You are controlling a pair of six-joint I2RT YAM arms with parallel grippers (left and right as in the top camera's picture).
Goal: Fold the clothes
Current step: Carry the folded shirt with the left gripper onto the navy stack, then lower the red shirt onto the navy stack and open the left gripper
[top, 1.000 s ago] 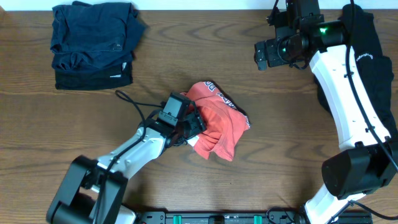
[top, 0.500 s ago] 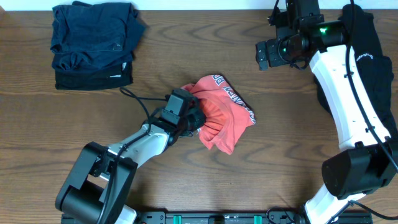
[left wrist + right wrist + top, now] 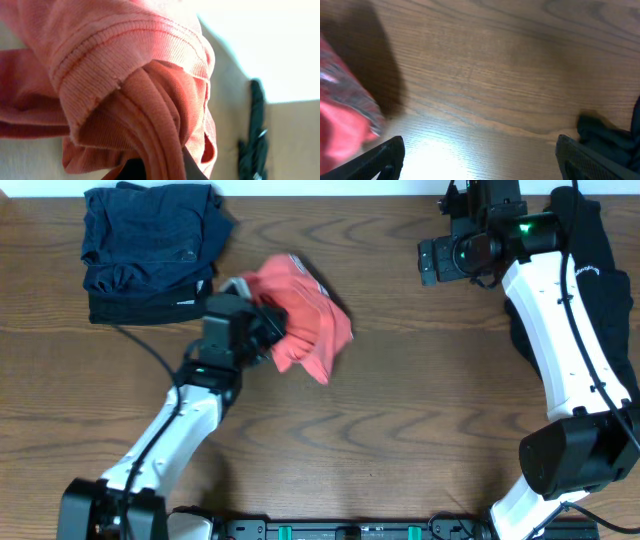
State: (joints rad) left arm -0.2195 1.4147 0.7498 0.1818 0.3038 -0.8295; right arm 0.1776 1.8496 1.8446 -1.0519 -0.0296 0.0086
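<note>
While the left pincer [image 3: 266, 330] is clamping the bunched shirt [image 3: 312, 330] at ten o'clock on the counter [image 3: 400, 430], beside the dark stack [image 3: 150, 250], and the right pincer [image 3: 487, 157] is gaping empty at one o'clock, the shirt is apparently being stacked, calling for placement toward its ten o'clock, then release.

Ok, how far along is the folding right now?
Done: a dark folded stack sits at the far left. In hand: the left gripper is shut on the bunched coral T-shirt, beside that stack. Left: the T-shirt looks unfolded, and a black garment lies loose at the right edge; the right gripper is open, holding nothing.
</note>
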